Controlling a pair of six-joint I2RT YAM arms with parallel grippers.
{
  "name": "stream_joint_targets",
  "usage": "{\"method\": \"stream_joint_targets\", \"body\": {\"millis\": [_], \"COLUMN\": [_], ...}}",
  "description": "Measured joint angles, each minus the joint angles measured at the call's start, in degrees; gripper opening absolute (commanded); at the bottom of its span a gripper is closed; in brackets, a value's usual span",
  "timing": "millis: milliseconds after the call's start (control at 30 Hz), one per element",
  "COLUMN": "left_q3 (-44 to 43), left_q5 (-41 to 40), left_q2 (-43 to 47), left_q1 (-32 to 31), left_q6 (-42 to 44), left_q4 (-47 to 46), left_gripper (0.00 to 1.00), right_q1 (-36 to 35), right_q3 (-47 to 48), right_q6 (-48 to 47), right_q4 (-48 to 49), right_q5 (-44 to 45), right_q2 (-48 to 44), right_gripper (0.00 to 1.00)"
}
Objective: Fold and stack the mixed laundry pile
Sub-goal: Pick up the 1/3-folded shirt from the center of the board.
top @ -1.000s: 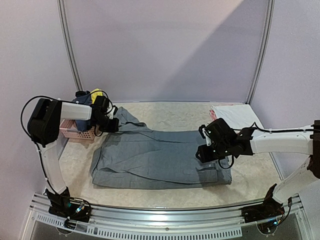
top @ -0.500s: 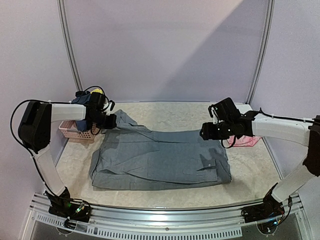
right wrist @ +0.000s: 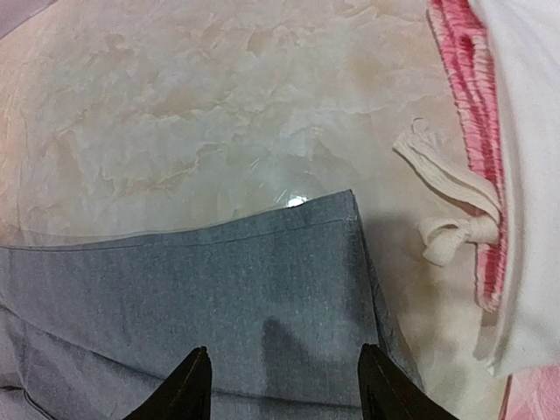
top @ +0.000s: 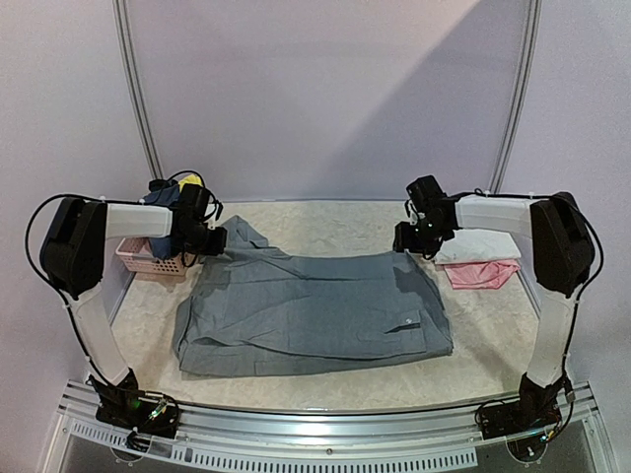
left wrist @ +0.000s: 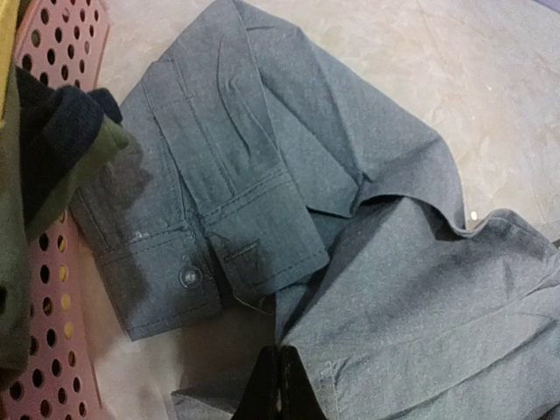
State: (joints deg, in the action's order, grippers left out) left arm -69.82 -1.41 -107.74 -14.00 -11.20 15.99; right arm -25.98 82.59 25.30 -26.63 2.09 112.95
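On marbled table (top: 325,219), creased grey woven shirt (top: 315,310)

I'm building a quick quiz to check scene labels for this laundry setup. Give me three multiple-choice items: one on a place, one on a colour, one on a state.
1. Where does the pink basket stand on the table?
A. far left corner
B. far right corner
C. near edge, middle

2. What colour is the shirt spread across the middle?
A. yellow
B. grey
C. white

3. How does the right gripper stand?
A. open, over the shirt's corner
B. shut on the basket
C. shut on the shirt

Answers:
1 A: the top view shows it at the back left.
2 B: both wrist views show grey cloth.
3 A: its fingers stand apart over the grey cloth.
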Motion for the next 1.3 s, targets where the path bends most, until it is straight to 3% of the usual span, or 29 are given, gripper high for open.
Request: {"method": "stream_joint_targets", "body": {"millis": [333,833,1033,1300], "left_q3": [0.4,0.4,0.4,0.1], "left_q5": [-0.8,-0.6,-0.5,-0.5], "left_q2": [0.0,0.0,0.0,-0.3], "left_q1": [0.0,0.0,0.0,0.0], "left_q6": [0.0,0.0,0.0,0.0], "left_q4": [0.8,0.8,0.8,1.2], "left_gripper": [0.00,0.00,0.00,0.00], "right_q1": [1.7,6.2,6.5,6.7], "right_q3": [13.3,19.1,21.4,21.9], "right_q6": [-3.0,-4.2,-5.1,-5.4], "right_q4": [-3.5,-5.2,-5.5,-5.8], "right_q5": [-4.3,-7.2,-8.9,-10.6], "right_q2": [12.2,18.8,20.5,21.1], "right_gripper": [0.52,0.48,0.38,0.13]}}
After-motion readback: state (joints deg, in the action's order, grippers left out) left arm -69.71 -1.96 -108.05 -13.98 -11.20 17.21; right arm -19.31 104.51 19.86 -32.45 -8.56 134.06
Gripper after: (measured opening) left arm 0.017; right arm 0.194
